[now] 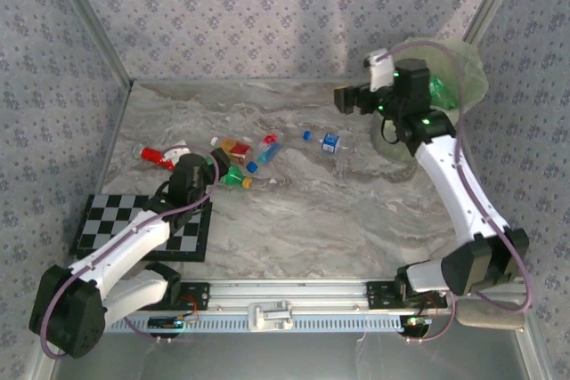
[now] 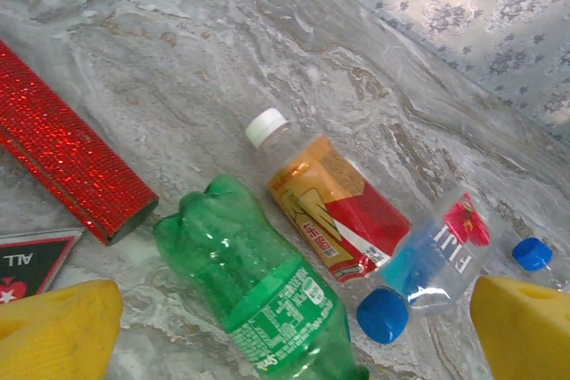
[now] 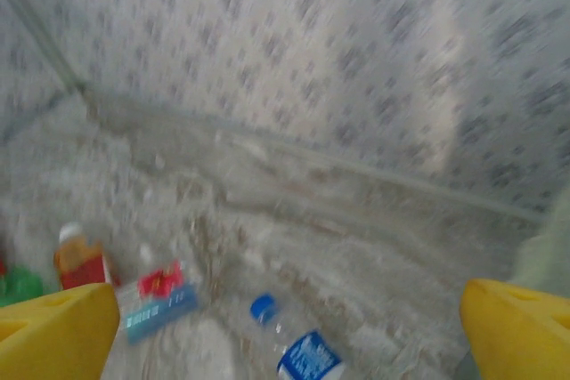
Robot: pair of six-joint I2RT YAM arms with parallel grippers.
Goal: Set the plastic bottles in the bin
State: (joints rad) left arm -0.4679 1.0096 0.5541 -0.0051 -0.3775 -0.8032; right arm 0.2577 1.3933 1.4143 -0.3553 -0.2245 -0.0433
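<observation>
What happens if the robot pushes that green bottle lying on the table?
The green bottle looks empty, so it is probably light. Its dented-looking end suggests thin plastic that may squash if squeezed. Lying sideways, it might roll when pushed.

Checkerboard (image 1: pixel 142 224) flat on marble table (image 1: pixel 356 211), near-left corner. Red glittery bar (image 2: pixel 62 144) beside black printed card (image 2: pixel 27 260). Patterned walls (image 1: pixel 267 6).
</observation>
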